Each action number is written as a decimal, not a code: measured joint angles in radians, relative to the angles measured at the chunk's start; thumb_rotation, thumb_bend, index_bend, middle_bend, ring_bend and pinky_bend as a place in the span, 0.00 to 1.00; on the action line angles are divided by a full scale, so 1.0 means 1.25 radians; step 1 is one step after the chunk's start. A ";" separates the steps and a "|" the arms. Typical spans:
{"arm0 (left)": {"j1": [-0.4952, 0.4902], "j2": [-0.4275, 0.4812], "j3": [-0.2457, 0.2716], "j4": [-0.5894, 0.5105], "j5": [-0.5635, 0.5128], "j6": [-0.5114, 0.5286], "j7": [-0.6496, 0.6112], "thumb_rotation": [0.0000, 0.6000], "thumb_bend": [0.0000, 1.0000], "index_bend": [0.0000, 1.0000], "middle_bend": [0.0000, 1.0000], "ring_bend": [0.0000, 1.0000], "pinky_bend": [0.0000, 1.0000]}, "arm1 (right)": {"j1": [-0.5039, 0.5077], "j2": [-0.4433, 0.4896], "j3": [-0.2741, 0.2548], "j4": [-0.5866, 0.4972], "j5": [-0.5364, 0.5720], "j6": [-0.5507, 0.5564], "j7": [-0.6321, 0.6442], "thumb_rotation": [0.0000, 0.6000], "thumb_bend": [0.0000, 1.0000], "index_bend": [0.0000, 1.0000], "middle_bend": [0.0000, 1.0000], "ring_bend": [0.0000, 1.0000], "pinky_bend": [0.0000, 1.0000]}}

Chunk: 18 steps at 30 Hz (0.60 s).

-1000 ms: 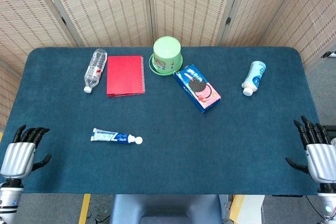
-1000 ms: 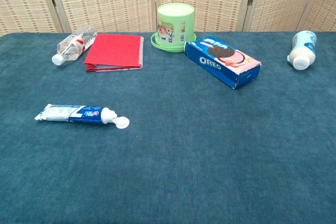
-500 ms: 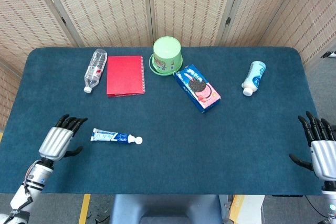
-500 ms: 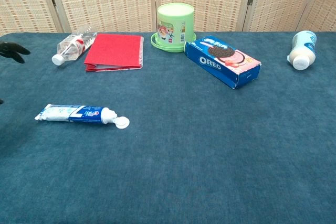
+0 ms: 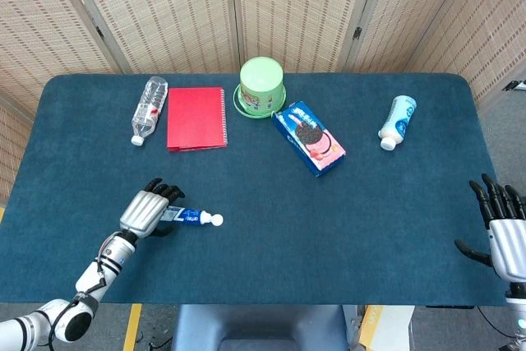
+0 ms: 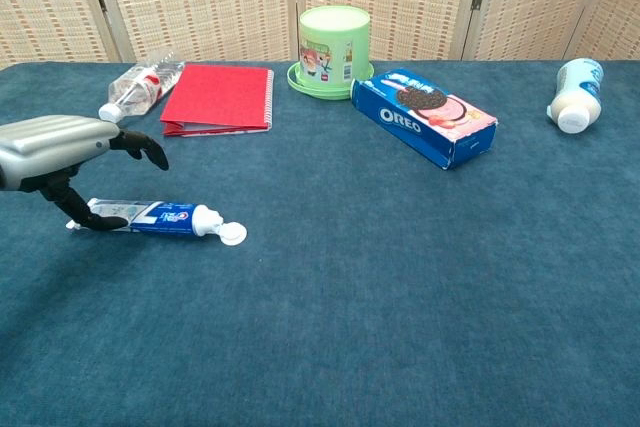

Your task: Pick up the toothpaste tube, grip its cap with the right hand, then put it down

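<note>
One toothpaste tube (image 6: 150, 215) flat beneath the spread left hand (image 6: 60, 152).

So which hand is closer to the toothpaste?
The left hand hovers right over the toothpaste tail. The right hand waits open, far off at the table's other edge.

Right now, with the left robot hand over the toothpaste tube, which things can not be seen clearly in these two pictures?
- Blue-and-white toothpaste tube: its flat end is covered by the left robot hand in the head view; actual contact is unclear in both views.
- Right robot hand: cut off by the head view's edge, absent from the chest view.
- Clear plastic water bottle: label too small to read in either view.
</note>
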 measured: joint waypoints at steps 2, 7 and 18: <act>-0.006 -0.016 0.002 0.016 -0.008 -0.002 0.009 1.00 0.28 0.31 0.29 0.27 0.16 | -0.001 -0.001 0.000 0.003 0.002 0.000 0.003 1.00 0.00 0.00 0.00 0.07 0.05; -0.016 -0.050 0.010 0.052 -0.033 -0.002 0.030 1.00 0.28 0.35 0.34 0.31 0.17 | -0.004 -0.003 0.000 0.011 0.004 0.002 0.012 1.00 0.00 0.00 0.00 0.07 0.05; -0.025 -0.095 0.017 0.123 -0.047 0.007 -0.003 1.00 0.31 0.47 0.44 0.41 0.21 | -0.010 -0.006 -0.002 0.020 0.005 0.007 0.020 1.00 0.00 0.00 0.00 0.07 0.05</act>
